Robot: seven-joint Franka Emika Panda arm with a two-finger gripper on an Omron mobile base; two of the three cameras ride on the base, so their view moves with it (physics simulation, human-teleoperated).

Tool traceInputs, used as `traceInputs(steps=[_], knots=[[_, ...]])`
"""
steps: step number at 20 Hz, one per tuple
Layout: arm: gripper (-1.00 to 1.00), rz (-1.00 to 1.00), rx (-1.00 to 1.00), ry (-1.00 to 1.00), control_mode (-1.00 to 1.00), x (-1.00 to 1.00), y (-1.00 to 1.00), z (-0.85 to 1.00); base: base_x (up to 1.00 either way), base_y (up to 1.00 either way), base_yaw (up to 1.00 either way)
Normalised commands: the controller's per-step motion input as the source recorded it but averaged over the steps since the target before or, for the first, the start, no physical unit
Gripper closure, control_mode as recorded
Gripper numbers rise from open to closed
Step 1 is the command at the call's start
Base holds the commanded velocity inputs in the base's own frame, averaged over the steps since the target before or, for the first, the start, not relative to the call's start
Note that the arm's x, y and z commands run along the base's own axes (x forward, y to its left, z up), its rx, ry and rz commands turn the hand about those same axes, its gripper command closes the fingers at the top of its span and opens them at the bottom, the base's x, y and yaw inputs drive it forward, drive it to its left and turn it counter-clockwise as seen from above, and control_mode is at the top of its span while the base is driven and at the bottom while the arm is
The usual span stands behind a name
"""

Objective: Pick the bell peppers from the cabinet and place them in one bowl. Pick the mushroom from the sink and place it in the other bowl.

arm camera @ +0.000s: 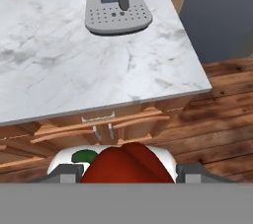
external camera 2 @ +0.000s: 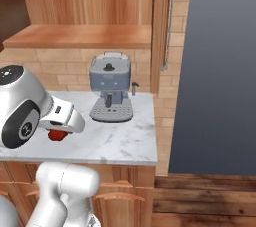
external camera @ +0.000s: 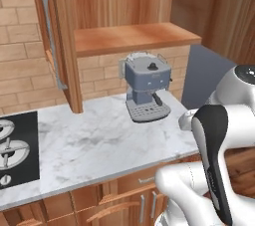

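My gripper [arm camera: 127, 173] is shut on a glossy red bell pepper [arm camera: 126, 165] with a dark green stem, held above the counter's front edge and the drawers. From the right base view the same bell pepper [external camera 2: 56, 135] peeks out red beneath my white hand, over the marble counter [external camera 2: 115, 143]. The cabinet stands open, its plank shelf [external camera: 134, 38] bare and its tall door [external camera: 60, 46] swung out with a long grey bar handle [external camera: 51, 41]. The bowl, the sink and the second pepper are out of view.
A grey-blue coffee machine [external camera: 146, 88] stands at the back of the counter under the shelf. A black stovetop [external camera: 17, 145] lies at the counter's left. The counter ends at the right beside a tall grey panel [external camera 2: 220, 71], with wooden floor [arm camera: 222, 119] below.
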Motion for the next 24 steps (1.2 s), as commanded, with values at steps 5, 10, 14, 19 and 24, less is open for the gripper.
traceInputs(steps=[5,10,14,19,24], knots=[[1.0,0.0,0.0,0.0,1.0,0.0,0.0,0.0,-0.44,-0.02,-0.02],[1.0,0.0,0.0,0.0,1.0,0.0,0.0,0.0,-0.28,0.0,0.04],[1.0,0.0,0.0,0.0,1.0,0.0,0.0,0.0,-0.1,0.19,0.29],[1.0,0.0,0.0,0.0,1.0,0.0,0.0,0.0,0.0,0.26,0.46],[1.0,0.0,0.0,0.0,1.0,0.0,0.0,0.0,0.03,0.21,0.49]])
